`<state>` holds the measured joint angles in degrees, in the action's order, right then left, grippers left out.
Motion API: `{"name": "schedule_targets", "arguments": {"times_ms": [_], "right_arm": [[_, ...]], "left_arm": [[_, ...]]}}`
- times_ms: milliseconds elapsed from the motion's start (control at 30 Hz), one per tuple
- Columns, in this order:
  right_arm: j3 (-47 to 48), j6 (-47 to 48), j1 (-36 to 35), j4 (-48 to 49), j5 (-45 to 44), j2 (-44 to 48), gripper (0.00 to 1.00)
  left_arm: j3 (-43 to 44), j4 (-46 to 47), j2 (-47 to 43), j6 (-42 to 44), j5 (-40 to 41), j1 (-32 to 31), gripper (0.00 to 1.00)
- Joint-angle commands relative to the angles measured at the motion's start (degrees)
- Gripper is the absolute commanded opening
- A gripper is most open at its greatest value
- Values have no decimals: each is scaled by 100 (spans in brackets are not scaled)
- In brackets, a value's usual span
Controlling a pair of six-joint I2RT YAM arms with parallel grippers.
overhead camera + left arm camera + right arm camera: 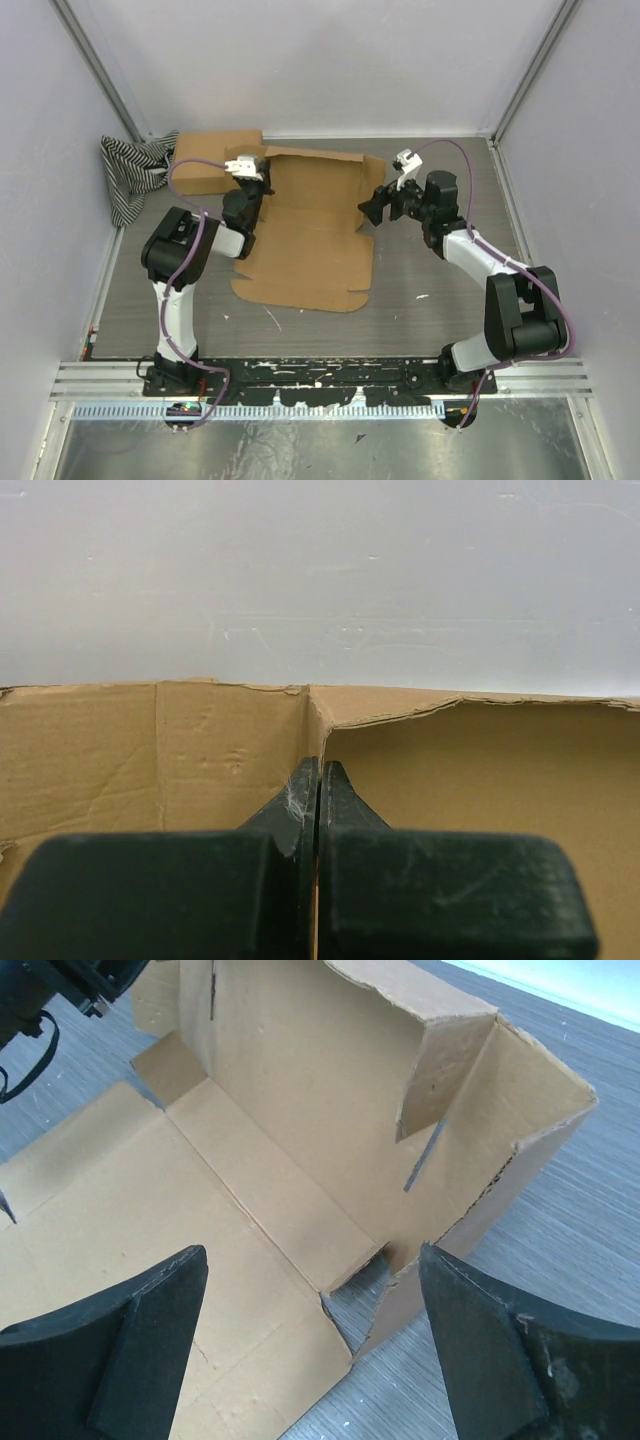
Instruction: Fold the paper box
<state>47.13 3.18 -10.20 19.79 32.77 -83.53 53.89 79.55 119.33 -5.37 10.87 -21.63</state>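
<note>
The paper box point(315, 235) is a brown cardboard blank lying on the table, its back and side walls raised and its front panel flat. My left gripper point(262, 186) is at the box's back left corner. In the left wrist view the left gripper point(320, 770) is shut edge-on on an upright wall of the box point(480, 770), with a thin strip of cardboard showing between the fingers. My right gripper point(372, 207) hovers at the box's right side. In the right wrist view the right gripper point(312, 1252) is open and holds nothing, above the right corner of the box point(300, 1080).
A second brown cardboard box point(215, 160) stands at the back left, beside a black-and-white striped cloth point(130, 170). White walls enclose the table on three sides. A metal rail point(320, 378) runs along the near edge.
</note>
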Motion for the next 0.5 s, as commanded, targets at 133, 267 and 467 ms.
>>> {"name": "schedule_targets", "arguments": {"times_ms": [133,267,467], "right_arm": [[462,-357,1111,674,-671,-65,85],[681,-360,1630,749,-387,-520,84],[1110,-527,1619,973,837,-1546,81]], "left_arm": [[31,245,-93,-120,-50,104,0],[-3,246,-124,-109,-51,110,0],[-4,245,-87,-100,-109,106,0]]}}
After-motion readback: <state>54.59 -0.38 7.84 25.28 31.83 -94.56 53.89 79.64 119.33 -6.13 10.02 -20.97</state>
